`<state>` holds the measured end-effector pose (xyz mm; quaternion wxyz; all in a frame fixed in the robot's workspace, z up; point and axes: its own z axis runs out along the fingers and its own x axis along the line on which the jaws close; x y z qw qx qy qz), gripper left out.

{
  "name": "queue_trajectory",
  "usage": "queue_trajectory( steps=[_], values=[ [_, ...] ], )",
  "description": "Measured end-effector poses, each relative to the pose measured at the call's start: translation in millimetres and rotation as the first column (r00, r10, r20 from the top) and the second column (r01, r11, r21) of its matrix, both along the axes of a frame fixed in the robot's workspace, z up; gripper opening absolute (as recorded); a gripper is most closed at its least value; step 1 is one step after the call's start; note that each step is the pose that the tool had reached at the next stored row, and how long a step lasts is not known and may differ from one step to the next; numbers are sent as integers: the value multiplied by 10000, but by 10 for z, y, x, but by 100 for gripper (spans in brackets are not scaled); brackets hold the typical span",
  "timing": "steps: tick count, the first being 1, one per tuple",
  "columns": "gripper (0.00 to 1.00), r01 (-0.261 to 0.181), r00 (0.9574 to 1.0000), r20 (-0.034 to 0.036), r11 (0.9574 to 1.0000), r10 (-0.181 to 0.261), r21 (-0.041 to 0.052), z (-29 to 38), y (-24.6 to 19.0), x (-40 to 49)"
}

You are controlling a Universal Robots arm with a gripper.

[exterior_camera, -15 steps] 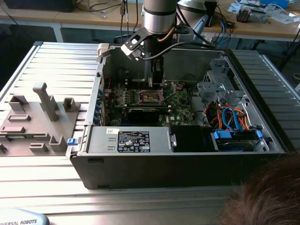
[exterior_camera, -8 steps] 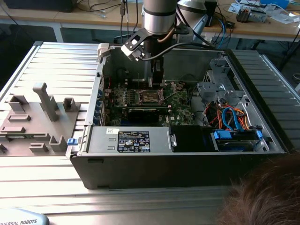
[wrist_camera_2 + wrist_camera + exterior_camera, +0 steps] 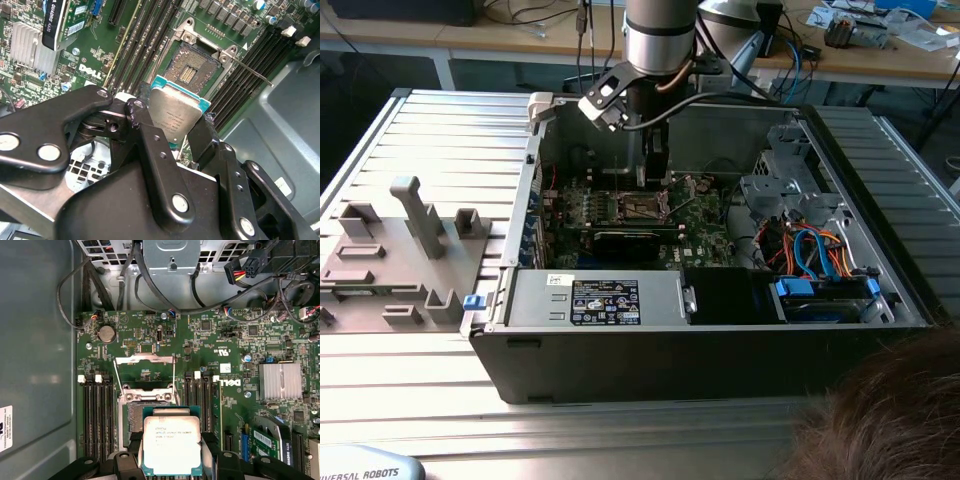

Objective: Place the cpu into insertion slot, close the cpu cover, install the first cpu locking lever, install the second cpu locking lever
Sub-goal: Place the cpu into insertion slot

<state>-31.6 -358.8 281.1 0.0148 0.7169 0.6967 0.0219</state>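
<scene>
The cpu [image 3: 171,442] is a silver-topped square chip with a teal edge, and my gripper [image 3: 171,452] is shut on it by two opposite sides. It hangs just above the green motherboard, partly overlapping the insertion slot [image 3: 134,416]. In the second wrist view the cpu [image 3: 175,112] sits tilted between the black fingers [image 3: 139,111], short of the bare insertion slot [image 3: 192,67]. The cpu cover [image 3: 145,359] is swung open behind the slot, with thin lever rods [image 3: 173,377] raised beside it. In the exterior view my gripper [image 3: 655,170] reaches down into the open computer case, above the slot [image 3: 642,208].
Memory slots [image 3: 97,410] flank the socket on both sides. A finned heat sink [image 3: 280,381] and a graphics card [image 3: 272,440] lie nearby. Cables [image 3: 125,280] hang by the case wall. A power supply [image 3: 600,298] fills the case's front. A grey fixture tray [image 3: 400,250] and a person's hair [image 3: 890,410] are outside.
</scene>
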Motion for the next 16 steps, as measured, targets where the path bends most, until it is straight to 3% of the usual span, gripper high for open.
queue_trajectory(
  steps=[16],
  values=[
    [54,0,10000,0,10000,0,0,-33,0,0]
  ],
)
